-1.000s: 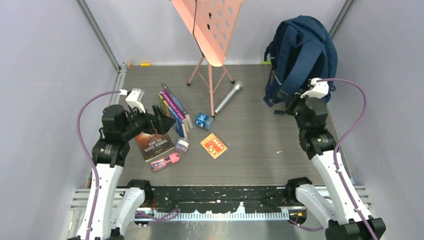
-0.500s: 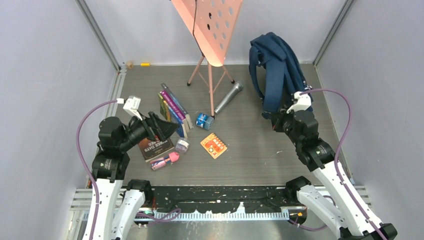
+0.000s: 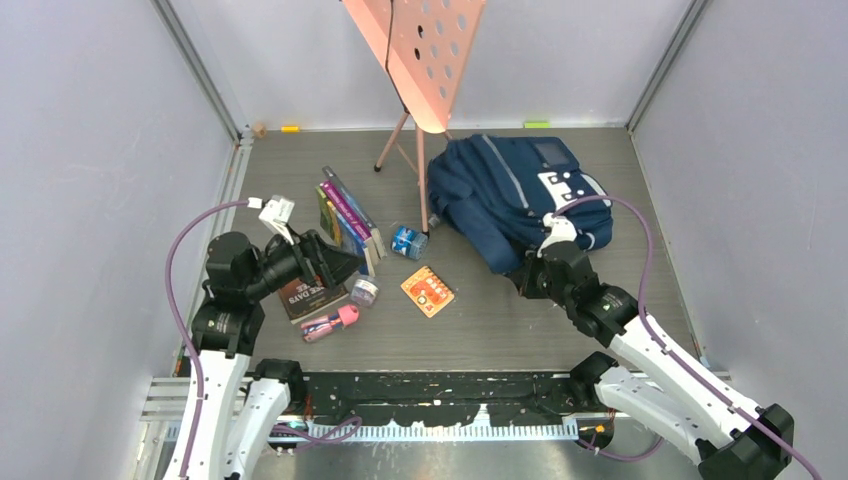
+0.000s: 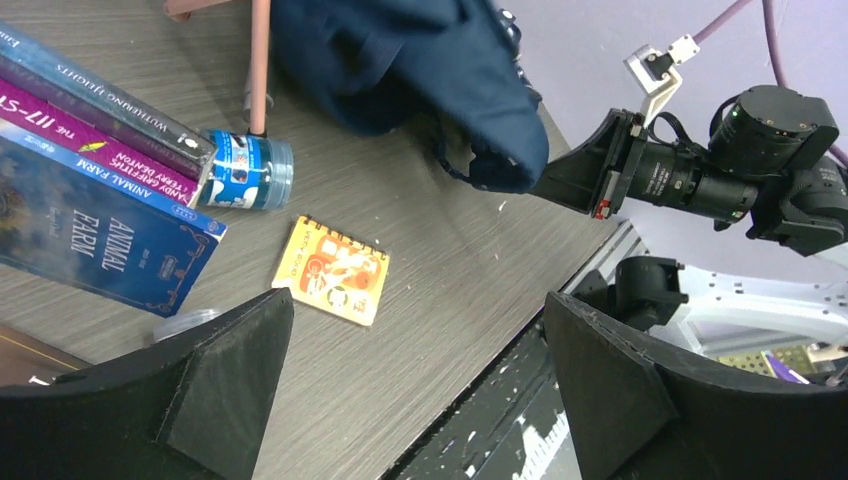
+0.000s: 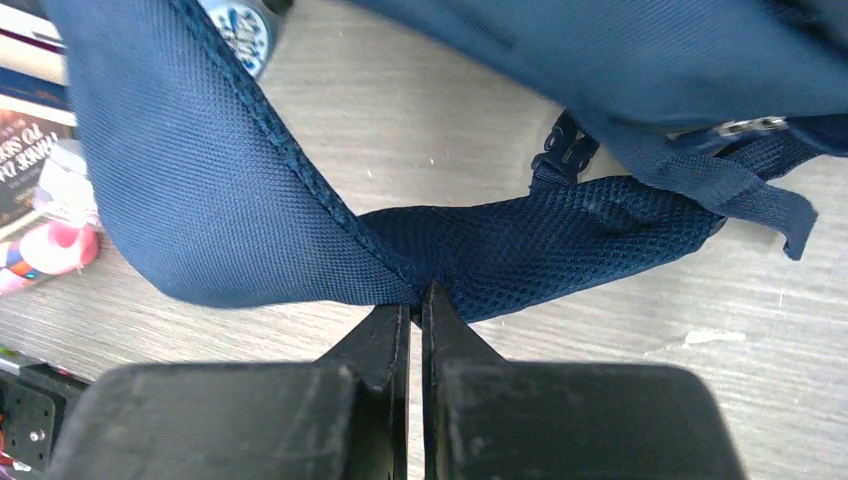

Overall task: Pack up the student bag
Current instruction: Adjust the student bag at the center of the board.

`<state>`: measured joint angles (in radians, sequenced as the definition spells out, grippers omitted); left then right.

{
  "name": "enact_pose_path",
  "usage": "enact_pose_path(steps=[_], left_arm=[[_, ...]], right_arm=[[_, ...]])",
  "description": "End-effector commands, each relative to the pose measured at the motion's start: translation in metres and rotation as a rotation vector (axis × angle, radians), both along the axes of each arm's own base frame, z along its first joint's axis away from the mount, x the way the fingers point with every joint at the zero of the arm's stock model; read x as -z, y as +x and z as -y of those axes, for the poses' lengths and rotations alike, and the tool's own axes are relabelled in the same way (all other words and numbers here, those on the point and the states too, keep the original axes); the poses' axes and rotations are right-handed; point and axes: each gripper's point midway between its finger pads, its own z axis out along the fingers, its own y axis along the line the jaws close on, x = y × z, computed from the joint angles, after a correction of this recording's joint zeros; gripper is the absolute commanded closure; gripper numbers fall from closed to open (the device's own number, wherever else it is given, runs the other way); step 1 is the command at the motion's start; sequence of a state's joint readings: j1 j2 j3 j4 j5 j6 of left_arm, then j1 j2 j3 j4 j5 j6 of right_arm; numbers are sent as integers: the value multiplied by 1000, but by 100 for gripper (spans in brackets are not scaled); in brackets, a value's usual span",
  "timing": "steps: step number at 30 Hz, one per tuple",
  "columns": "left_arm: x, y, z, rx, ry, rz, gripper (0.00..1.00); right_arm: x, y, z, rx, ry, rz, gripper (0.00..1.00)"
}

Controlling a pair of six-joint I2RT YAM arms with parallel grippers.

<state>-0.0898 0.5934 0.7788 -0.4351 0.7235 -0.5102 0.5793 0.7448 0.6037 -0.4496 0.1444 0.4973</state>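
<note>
**Bag pulled down flat beside the music stand**

The student bag (image 3: 510,190), upright a second ago in the far corner right of the music stand (image 3: 420,40), now lies flat just right of the stand's legs, white patches up. The right hand (image 5: 417,300) is clenched on a mesh shoulder strap (image 5: 560,240) and has dragged the bag nearer. The left hand (image 3: 335,255) hangs spread and empty by the books (image 3: 345,215) left of the stand. The bag now seems within reach of both arms, though nothing is packed yet. The silver microphone that lay by the stand's foot is mostly hidden under the bag, only its end showing. The bag's zip and opening cannot be made out, and the stand's top is cut off.
</note>
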Motion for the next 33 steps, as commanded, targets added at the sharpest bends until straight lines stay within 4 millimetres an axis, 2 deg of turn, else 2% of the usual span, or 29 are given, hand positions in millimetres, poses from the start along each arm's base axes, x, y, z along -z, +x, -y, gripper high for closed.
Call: enact_pose_path(steps=[1,10,11,12,13,14,15,17,23,25,29,32,33], left_arm=[[-12,2,4,65,39,109,0],[0,8,3,115,127,132,0],[3,8,1,109,152,132,0],[5,10,-3,93,182,136,0],[8,13,-8,65,207,134,0],[12,16,-13,31,230,131,0],[16,20,-19,-8,249,128,0],[25,28,-30,-84,290,119,0],[36,30,-50,-177,368,90,0],[38,28,-50,-178,366,82,0],[38,28,-51,-190,368,79,0],[28,33,-54,-223,356,93,0],[25,34,-54,-229,350,98,0]], right_arm=[[-12,0,-2,82,94,0,99],[4,-3,39,271,-10,-22,100],[4,-4,40,273,-16,-22,96],[1,-4,41,274,-22,-23,91],[1,-5,41,264,-29,-25,73],[-3,-6,41,257,-32,-26,62],[-5,-6,41,250,-39,-28,44],[-15,-7,44,256,-58,-30,29],[-34,-6,54,276,-119,-24,19],[-30,-4,56,278,-149,-35,15],[-7,2,63,298,-239,-104,14],[5,6,62,299,-198,-159,17],[9,10,68,330,-176,-172,17]])
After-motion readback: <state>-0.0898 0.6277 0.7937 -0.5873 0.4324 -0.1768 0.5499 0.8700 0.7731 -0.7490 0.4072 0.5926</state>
